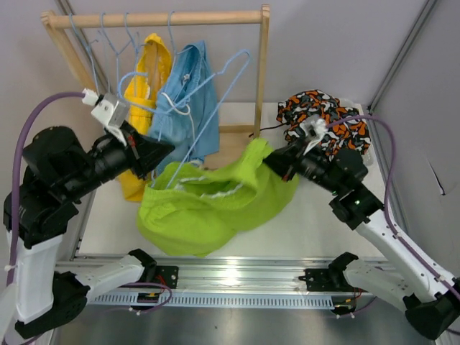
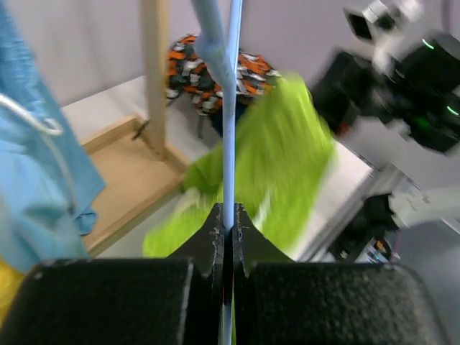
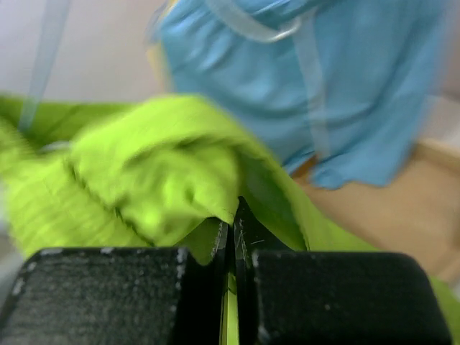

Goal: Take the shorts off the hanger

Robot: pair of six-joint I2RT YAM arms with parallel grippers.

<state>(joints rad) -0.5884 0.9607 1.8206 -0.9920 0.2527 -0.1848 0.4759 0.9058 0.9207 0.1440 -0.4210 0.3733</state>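
Left tool (image 2: pixel 228 228) pinched tight on blue hanger (image 2: pixel 231 108) wire. Right tool (image 3: pixel 233 215) clamped on lime green shorts (image 1: pixel 208 201), sagging over mid-worktop (image 1: pixel 302 215). Likely best: brace hanger steady, draw shorts rightward slowly, watching for waistband snags.

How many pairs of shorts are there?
4: yellow shorts and light blue shorts hanging on the rack, lime green shorts spread in front, patterned shorts heaped at right. More may hide underneath.

Pale grey walls (image 1: pixel 338 57) closed in a white desk (image 1: pixel 310 219); a wooden clothes rack (image 1: pixel 264 72) stood at its back, and a ribbed aluminium rail (image 1: pixel 237 278) ran along its near edge.
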